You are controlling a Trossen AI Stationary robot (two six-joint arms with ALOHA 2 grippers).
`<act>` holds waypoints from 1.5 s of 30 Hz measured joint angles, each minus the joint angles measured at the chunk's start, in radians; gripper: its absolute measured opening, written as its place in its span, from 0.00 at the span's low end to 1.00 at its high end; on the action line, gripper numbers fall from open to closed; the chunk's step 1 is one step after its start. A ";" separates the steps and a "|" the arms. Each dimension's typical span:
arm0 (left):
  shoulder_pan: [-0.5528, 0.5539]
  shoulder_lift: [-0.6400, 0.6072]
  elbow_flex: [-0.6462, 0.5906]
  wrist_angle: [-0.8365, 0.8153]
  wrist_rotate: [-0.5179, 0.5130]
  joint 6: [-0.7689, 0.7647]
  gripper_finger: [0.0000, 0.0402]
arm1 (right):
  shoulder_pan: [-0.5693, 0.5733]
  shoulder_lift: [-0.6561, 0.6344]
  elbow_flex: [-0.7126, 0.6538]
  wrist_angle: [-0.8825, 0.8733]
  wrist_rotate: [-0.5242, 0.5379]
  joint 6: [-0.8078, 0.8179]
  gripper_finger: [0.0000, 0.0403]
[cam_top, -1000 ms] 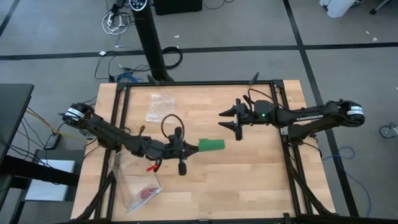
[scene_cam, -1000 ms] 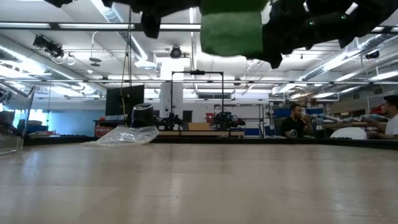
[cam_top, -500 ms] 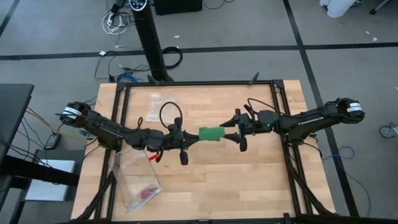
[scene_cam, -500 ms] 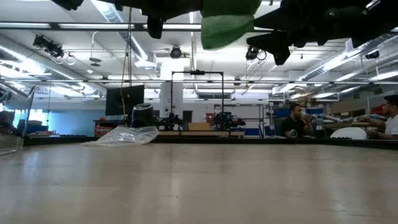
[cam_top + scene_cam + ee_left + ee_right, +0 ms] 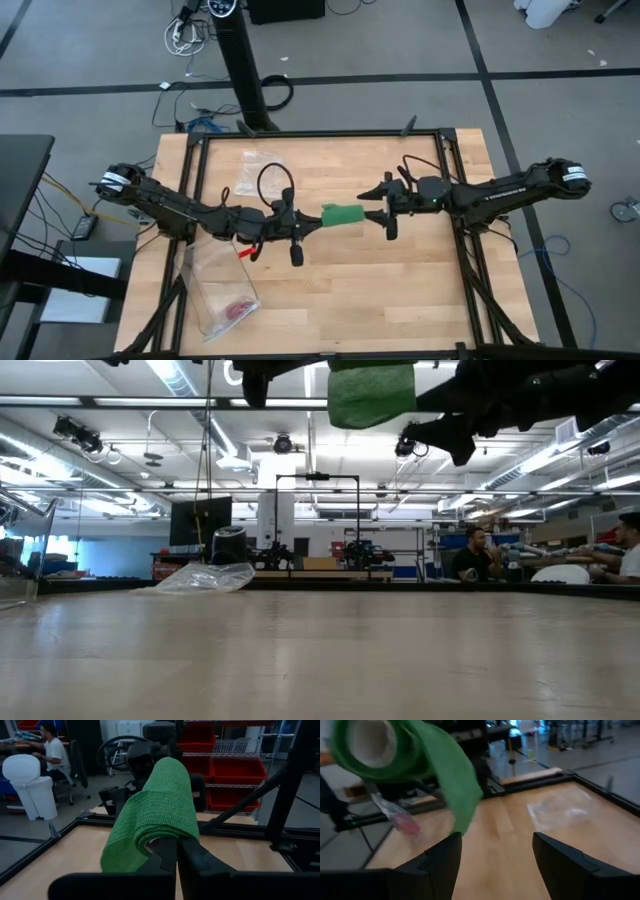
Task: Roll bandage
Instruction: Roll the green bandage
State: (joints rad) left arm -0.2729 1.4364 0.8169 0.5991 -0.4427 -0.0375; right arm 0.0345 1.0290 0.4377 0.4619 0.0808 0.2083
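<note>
high view shows the left tool and the right tool facing each other over the middle of the light wooden desk, with the bright green rolled fabric bandage between them. the left tool is closed on one end of the bandage and holds it in the air above the desk. in the left wrist view the two dark fingers are pressed together at the near end of the bandage, and the roll points away from the camera towards the other arm. the right tool is wide open, its fingers apart, just beside the free end of the bandage; i cannot tell if it touches it. in the right wrist view the bandage shows its pale hollow core, and a loose green flap hangs down from the roll over the tip of the left finger. in the low view the bandage is well above the desk surface. a clear plastic bag lies near the far edge of the desk, and another clear plastic bag with a small pink item inside lies at the near left side. in the low view two persons sit in the room behind the desk.
</note>
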 joint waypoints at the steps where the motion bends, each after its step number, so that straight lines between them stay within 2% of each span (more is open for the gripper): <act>1: 0.000 0.000 0.000 0.000 0.000 0.003 0.01 | 0.000 -0.008 -0.001 -0.027 0.003 0.000 0.62; 6: 0.000 0.000 0.000 -0.008 -0.009 0.007 0.01 | 0.019 -0.043 -0.001 -0.068 0.005 0.001 0.64; 11: 0.009 0.000 0.000 -0.019 -0.015 0.006 0.01 | 0.050 -0.045 0.000 -0.019 0.003 -0.001 0.67; 16: 0.024 0.000 0.000 -0.019 -0.007 0.005 0.01 | 0.043 0.033 0.000 0.106 0.024 -0.006 0.68; 25: 0.038 0.000 0.000 -0.018 0.001 0.006 0.01 | -0.005 0.230 0.000 0.358 0.030 -0.002 0.63; 31: 0.038 0.000 0.000 0.004 0.003 0.028 0.01 | -0.006 0.309 0.000 0.482 0.030 -0.001 0.47; 40: 0.049 0.000 0.000 0.031 -0.014 0.080 0.01 | -0.004 0.352 0.000 0.552 0.029 0.005 0.04; 45: 0.056 0.000 0.000 0.027 -0.062 0.112 0.01 | 0.001 0.315 0.000 0.510 -0.043 0.035 0.02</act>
State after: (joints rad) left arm -0.2169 1.4364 0.8173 0.6256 -0.5042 0.0747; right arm 0.0352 1.3436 0.4377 0.9719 0.0374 0.2435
